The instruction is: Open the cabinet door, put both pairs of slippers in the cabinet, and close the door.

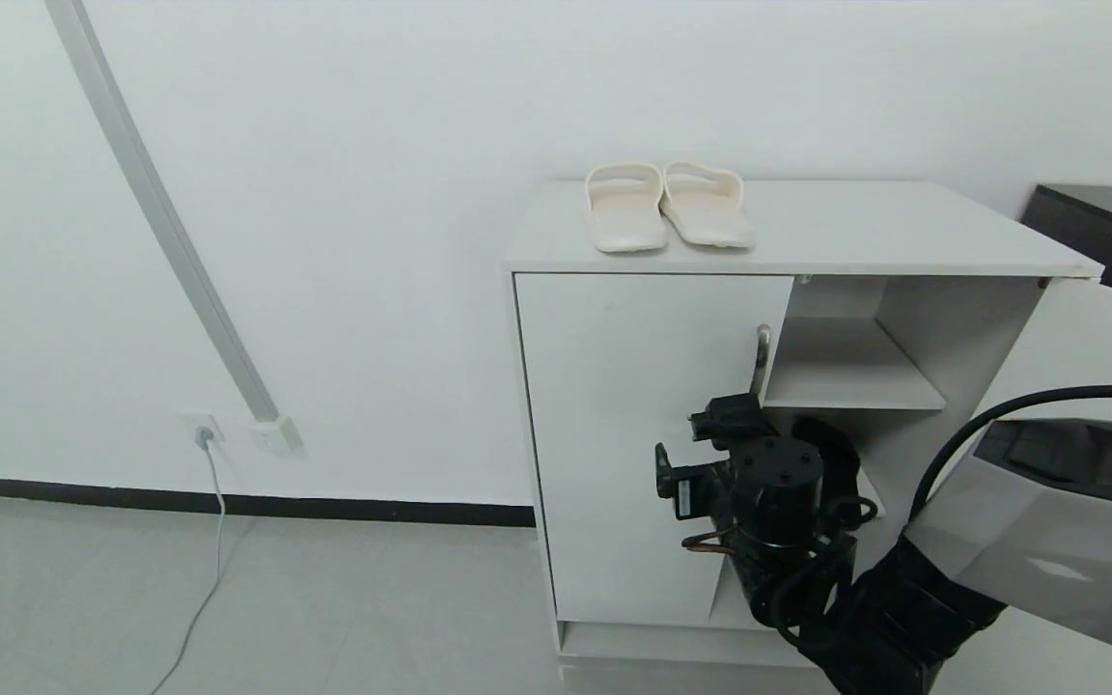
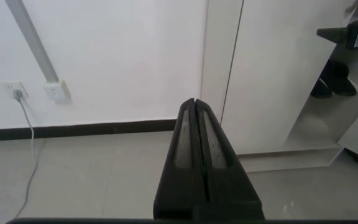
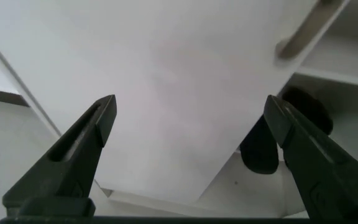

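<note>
A cream pair of slippers (image 1: 669, 206) lies on top of the white cabinet (image 1: 846, 232). The cabinet's left door (image 1: 633, 434) is closed, with a metal handle (image 1: 762, 357) at its inner edge; the right door (image 1: 1092, 338) stands swung open. A black pair of slippers (image 2: 333, 81) sits on a low shelf inside, partly hidden behind my right arm (image 1: 768, 483). My right gripper (image 3: 191, 124) is open, facing the closed door just below the handle (image 3: 303, 31), with a black slipper (image 3: 281, 134) beside it. My left gripper (image 2: 194, 102) is shut on nothing, low and left of the cabinet.
A wall socket with a trailing cable (image 1: 201, 432) and a slanted conduit (image 1: 160, 212) are on the wall to the left. Dark furniture (image 1: 1106, 227) stands right of the cabinet. Open tiled floor (image 1: 276, 598) lies left of the cabinet.
</note>
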Controlling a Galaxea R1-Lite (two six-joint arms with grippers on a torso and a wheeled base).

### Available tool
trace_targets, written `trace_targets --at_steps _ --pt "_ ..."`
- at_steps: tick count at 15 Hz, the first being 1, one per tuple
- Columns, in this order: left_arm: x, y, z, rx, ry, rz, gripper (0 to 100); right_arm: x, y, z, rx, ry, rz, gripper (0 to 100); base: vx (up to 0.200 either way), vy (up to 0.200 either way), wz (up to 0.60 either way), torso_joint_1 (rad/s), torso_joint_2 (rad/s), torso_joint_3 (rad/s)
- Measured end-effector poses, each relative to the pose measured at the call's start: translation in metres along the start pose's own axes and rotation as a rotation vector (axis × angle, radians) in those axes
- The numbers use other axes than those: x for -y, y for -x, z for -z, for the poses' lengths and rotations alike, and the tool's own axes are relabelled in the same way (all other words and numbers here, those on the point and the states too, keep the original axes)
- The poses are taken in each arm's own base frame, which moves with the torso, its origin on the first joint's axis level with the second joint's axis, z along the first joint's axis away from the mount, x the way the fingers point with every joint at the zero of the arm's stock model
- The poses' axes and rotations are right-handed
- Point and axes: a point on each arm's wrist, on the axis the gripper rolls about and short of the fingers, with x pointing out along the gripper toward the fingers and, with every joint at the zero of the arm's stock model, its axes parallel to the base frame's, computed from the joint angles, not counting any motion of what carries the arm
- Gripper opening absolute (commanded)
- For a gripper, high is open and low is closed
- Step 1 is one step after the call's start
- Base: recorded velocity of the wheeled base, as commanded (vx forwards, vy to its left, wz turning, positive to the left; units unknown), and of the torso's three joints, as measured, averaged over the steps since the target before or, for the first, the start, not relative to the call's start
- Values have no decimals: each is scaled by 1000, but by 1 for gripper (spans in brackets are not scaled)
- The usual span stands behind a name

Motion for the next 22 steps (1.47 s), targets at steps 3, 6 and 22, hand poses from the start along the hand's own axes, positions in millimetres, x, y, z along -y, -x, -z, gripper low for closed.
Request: trace_targets --at_steps 3,6,22 --pt "0 0 0 0 0 0 0 1 1 -4 7 -6 1 100 0 0 0 168 -489 -318" --pt "0 0 0 0 0 0 0 2 3 -6 13 -9 0 100 0 0 0 196 -505 -320" --pt "0 0 0 0 0 0 0 2 4 -9 43 4 -8 100 0 0 0 218 -506 -289"
